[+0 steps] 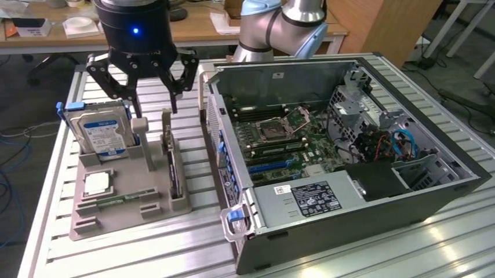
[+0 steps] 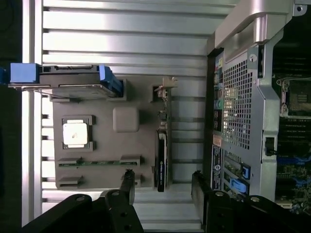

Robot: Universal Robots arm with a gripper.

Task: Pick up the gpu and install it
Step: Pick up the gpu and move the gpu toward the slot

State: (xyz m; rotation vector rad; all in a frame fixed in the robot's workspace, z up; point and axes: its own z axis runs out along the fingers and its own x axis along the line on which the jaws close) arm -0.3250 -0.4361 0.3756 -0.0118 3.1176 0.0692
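The gripper point(image 1: 155, 109) hangs with its jaws wide apart, holding nothing, above the grey holder point(image 1: 116, 215) on the table point(image 1: 155, 255). The gpu point(image 1: 171, 171) stands on edge in the holder's slot nearest the open computer case point(image 1: 348, 223), below the gripper and untouched.

on my screen the gripper point(image 1: 156, 107) is all black with a blue light, the tray point(image 1: 116, 219) is grey, and the table point(image 1: 155, 249) is silver in ribbed stripes. the hard drive point(image 1: 99, 134) is silver with a blue-and-white label and blue clips; the gpu point(image 2: 162, 160) shows black along its edge. the computer case point(image 1: 363, 220) is dark grey, its board point(image 1: 286, 136) green with blue slots.
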